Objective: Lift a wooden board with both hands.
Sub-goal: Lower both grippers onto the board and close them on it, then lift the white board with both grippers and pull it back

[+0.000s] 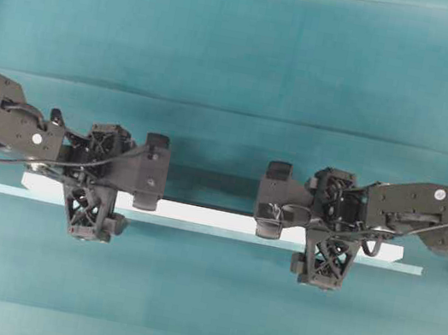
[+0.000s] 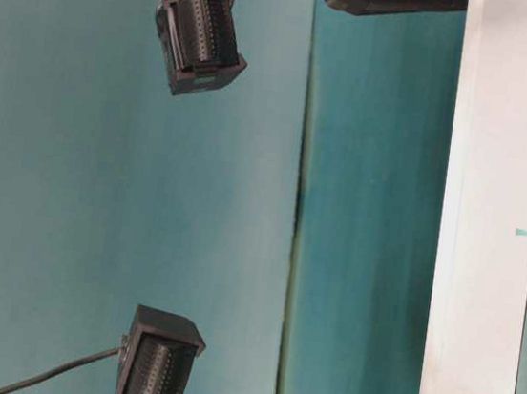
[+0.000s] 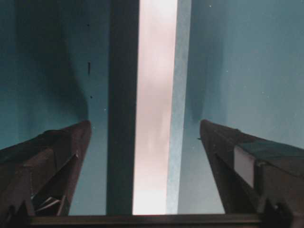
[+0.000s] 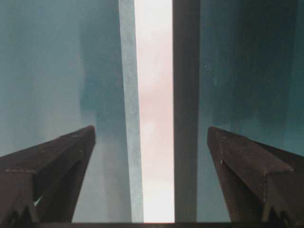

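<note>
Grippers left (image 3: 145, 142), right (image 4: 151, 147): wide open, empty | wooden board (image 1: 215, 217) between jaws | teal strip (image 1: 196, 228) alongside

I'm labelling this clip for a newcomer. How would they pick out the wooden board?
On the teal table, look under the two black arms: the wooden board is the long, bright white plank spanning between them. The pale teal strip alongside is thinner and duller.

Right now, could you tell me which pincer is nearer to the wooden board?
Neither clearly: they mirror each other. The left pincer hangs open over the wooden board near its left end, the right pincer open over it near its right end, each with the board between its fingers.
</note>
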Robot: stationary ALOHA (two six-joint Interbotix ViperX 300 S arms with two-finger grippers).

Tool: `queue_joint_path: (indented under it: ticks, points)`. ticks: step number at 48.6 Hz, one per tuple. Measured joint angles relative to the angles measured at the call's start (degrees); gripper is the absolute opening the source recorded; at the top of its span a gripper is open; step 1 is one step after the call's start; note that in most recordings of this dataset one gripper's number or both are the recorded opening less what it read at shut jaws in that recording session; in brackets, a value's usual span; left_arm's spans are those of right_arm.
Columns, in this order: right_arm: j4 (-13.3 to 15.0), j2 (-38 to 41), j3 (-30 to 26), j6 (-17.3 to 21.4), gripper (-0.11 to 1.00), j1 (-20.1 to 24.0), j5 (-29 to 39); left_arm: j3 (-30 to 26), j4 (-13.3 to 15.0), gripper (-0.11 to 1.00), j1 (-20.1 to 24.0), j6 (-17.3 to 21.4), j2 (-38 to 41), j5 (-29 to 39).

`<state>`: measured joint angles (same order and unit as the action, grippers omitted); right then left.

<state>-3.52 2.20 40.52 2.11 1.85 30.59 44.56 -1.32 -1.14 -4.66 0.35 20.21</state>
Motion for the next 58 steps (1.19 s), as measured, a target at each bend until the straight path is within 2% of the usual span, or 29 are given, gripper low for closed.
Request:
queue_joint_path:
  ticks: [3,6,13,16,17,47,58]
  points:
    - [0.0,0.0,0.0,0.0,0.87,0.0,-0.1,0.0,0.1,0.88,0.0,-1.0,0.0,0.0]
    - [0.0,0.2,0.0,0.0,0.78,0.0,0.0,-0.1,0.1,0.75,0.0,-2.0,0.0,0.0]
    - [0.1,0.9,0.0,0.0,0.39,0.4,0.1,0.0,0.0,0.31,0.1,-4.3,0.0,0.2]
    - [0.1,1.0,-0.1,0.0,0.25,0.3,0.2,-0.1,0.0,0.19,-0.3,-4.4,0.0,0.3]
    - [0.2,1.0,-0.1,0.0,0.21,0.3,0.2,0.0,-0.2,0.19,-0.3,-4.4,0.0,0.3]
    - [0.1,1.6,-1.7,0.0,0.22,0.0,3.2,-0.1,0.0,0.19,-0.3,-4.2,0.0,0.5]
    - [0.0,0.2,-3.0,-0.1,0.22,-0.4,5.8,-1.8,0.0,0.19,-0.1,-4.1,-1.7,6.2]
